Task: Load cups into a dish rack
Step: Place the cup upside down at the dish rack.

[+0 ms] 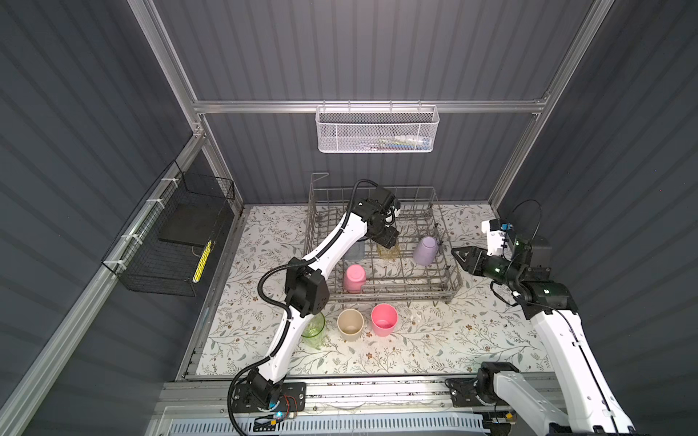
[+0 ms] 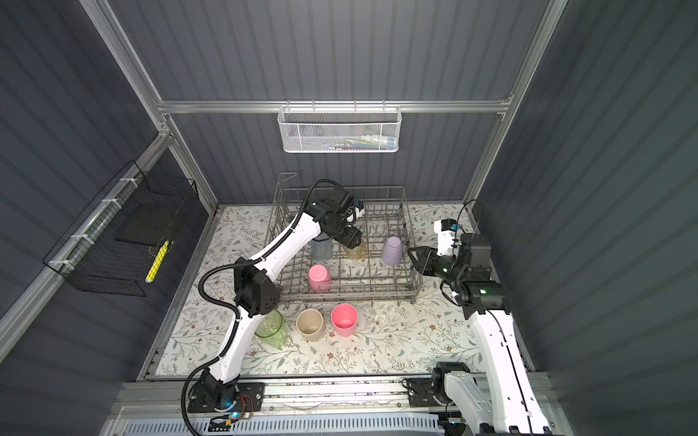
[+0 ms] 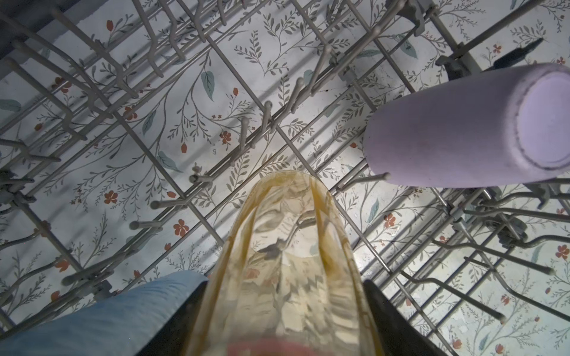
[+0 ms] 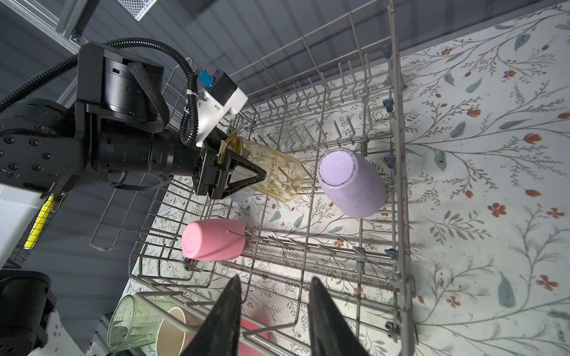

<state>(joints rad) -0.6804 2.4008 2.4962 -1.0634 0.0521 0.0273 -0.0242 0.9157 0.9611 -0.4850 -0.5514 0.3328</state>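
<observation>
The left arm (image 1: 332, 241) and right arm (image 1: 559, 332) are white with black joints, ribbed black cables (image 4: 192, 104), tiny green lights (image 1: 495, 270) and pointy black fingers (image 4: 222, 320).

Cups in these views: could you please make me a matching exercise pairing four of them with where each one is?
Things:
1. amber cup
2. lavender cup
3. beige cup
4. green cup

Places:
A. on the table, next to the upright pink cup
B. held by the left pincer inside the dish rack
C. bottom up in the rack, not held
D. on the table, partly behind the left arm

Pairs: 1-B; 2-C; 3-A; 4-D
</observation>
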